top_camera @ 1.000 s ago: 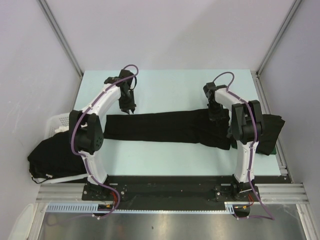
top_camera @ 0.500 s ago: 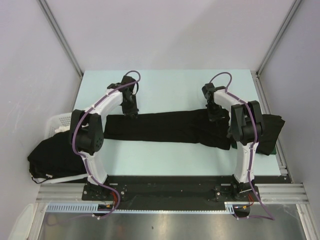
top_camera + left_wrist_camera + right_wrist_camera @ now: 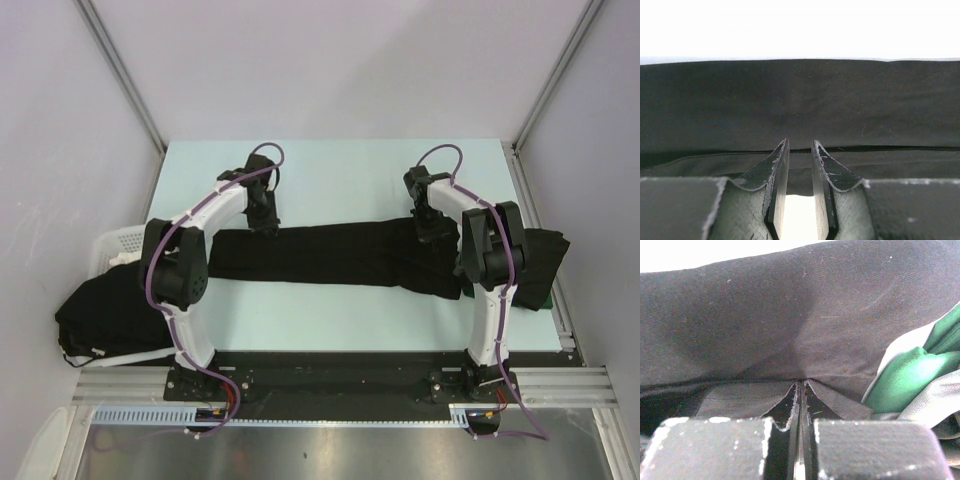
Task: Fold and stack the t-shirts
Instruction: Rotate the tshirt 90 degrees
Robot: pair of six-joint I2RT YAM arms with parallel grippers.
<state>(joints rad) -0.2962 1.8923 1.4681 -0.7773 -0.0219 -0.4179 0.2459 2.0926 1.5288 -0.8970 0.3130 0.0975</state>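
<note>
- A soft black t-shirt (image 3: 340, 255), folded into a long band, lies across the pale green table (image 3: 340, 180) between the arms. More black shirts (image 3: 100, 315) are heaped by the white slotted plastic basket (image 3: 112, 240) on the left, and a dark folded pile (image 3: 540, 255) sits at the right edge.
- The right gripper (image 3: 801, 384) has its jaws together, pinching the band well in from its far edge — creases run into the tips.
- The left gripper (image 3: 800, 143) has its jaws slightly apart at the hem, seemingly gripping nothing.
- To do this step well, the left should catch every layer at the hem and match the right's bite depth. Both should then lift level, so the fold lands straight.
- No brand, label or writing is readable — the glossy green cloth (image 3: 905, 375) beside the right gripper shows no print.
</note>
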